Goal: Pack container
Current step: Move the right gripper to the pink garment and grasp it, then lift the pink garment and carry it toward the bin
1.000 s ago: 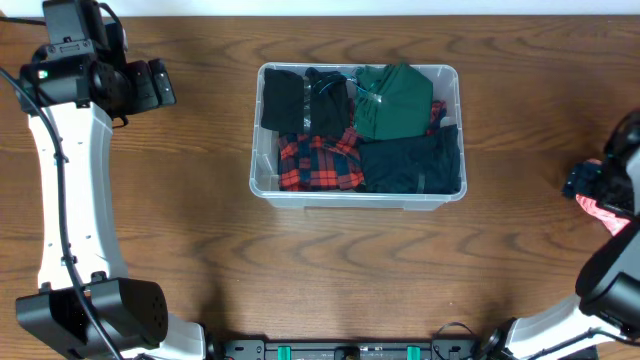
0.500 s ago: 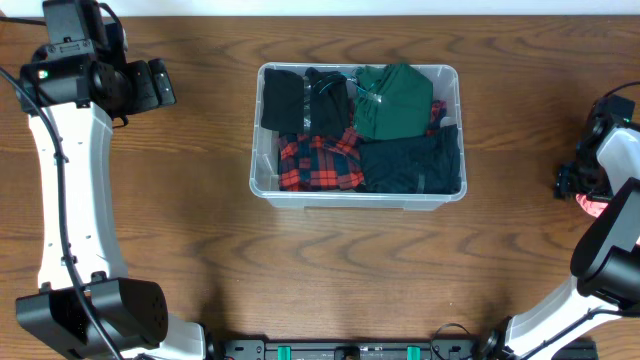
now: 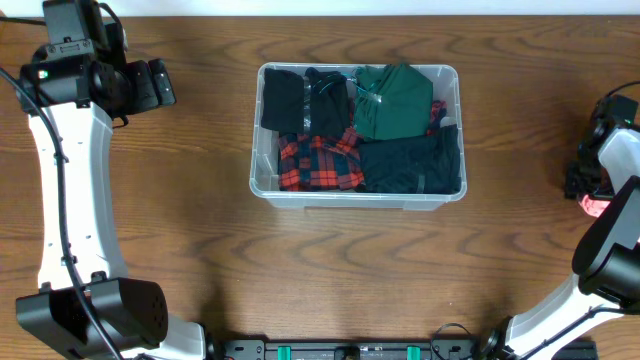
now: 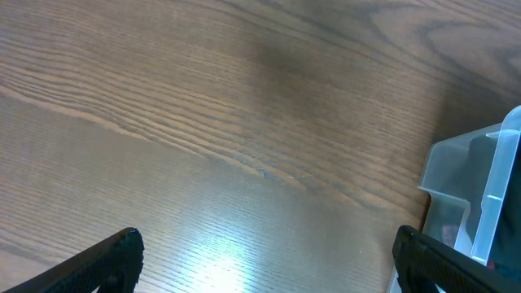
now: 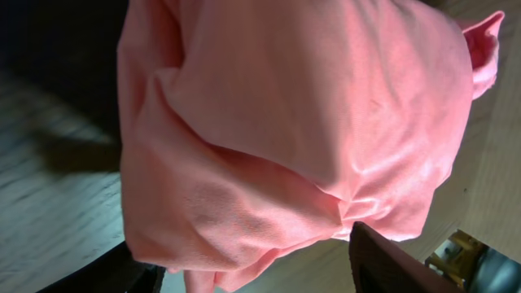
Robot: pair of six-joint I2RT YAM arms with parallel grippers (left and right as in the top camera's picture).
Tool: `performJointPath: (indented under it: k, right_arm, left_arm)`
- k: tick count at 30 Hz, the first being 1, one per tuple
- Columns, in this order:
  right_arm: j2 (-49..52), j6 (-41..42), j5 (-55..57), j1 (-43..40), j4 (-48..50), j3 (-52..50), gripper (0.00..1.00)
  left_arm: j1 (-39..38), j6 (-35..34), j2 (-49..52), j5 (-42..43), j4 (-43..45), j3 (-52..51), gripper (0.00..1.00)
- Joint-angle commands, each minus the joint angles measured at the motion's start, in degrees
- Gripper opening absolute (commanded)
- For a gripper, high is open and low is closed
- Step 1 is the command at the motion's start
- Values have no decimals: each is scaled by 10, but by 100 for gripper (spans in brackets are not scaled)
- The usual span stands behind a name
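Observation:
The container [image 3: 352,199], a clear plastic bin, stands at the middle of the table. It holds folded clothes: black [image 3: 282,100], green [image 3: 393,100], red plaid [image 3: 318,162] and dark navy [image 3: 410,165]. Its corner shows in the left wrist view [image 4: 480,187]. My left gripper [image 3: 165,83] is open and empty over bare wood [image 4: 264,264], left of the container. My right gripper [image 3: 588,192] is at the far right edge, open, its fingers [image 5: 244,268] straddling a crumpled pink cloth [image 5: 293,122] lying on the table [image 3: 593,207].
The wooden table top [image 3: 330,270] stretches round the container on all sides. The pink cloth lies close to the table's right edge. Both arm bases stand at the front edge.
My right arm has swung in and come down over the pink cloth, which now shows less from above. The left arm and the container have not moved.

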Motion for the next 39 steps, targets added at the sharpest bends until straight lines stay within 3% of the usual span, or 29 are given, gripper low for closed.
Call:
performJointPath:
  k: [1,6,11,14,17,19,28,34,39]
  right_arm:
    - [8,-12,19,-12,1,-2,67]
    - [25,-12,14,-18,2,-2,64]
    - [41,-12,11,-17,5,-2,52]
    - [46,-12,11,-17,6,-2,36]
    - [47,-9,12,-17,8,-2,7]
    - [47,-5,12,-17,10,-2,1]
    - [43,56,-4,10,-32,39,1]
    - [39,90,-119,58,-146,163,1]
    - [28,128,-297,73,-248,282,1]
  left_arm:
    - [2,-1,-3,-1,-2,7,98]
    - [2,-1,-3,-1,-2,7,98]
    - [2,-1,-3,-1,-2,7,98]
    - [2,-1,-3,-1,-2,7,98]
    - [2,-1,-3,-1,-2,7,98]
    - [2,-1,-3,-1,-2,7,98]
    - [2,-1,-3,-1,-2,7,98]
    - [2,-1,-3,-1,-2,7,98]
    - [2,-1,-3,-1,-2,7,98]
